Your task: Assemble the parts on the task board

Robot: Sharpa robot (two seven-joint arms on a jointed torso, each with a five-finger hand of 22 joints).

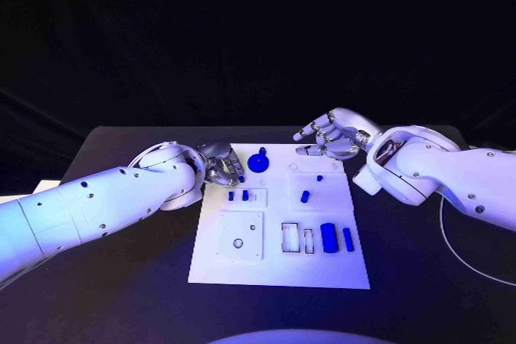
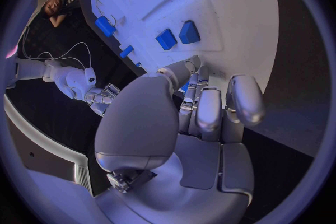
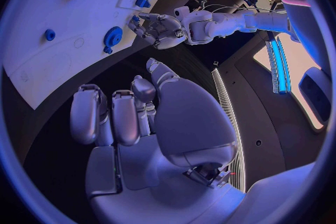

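Blue gear-shaped part standing near the task board far edge, at about 12 o'clock from board centre. Judged light, rigid and smooth; likely to slip under a loose pinch. Best taken across the toothed rim, not by its small stub.

Left hand: just beside the board's far-left corner, at 9 o'clock from the gear part, close but apart from it. Fingers curled inward, holding nothing visible in the left wrist view.

Right hand: over the board's far-right corner, at about 2 o'clock from the gear part, near it but not touching. Fingers partly curled yet spread apart, empty.

Other small blue parts: two short pegs at 9 o'clock from centre, two pegs in the far-right panel, two upright blocks at about 4 o'clock, beside the rectangular slots. Round hole in the near-left panel unfilled.
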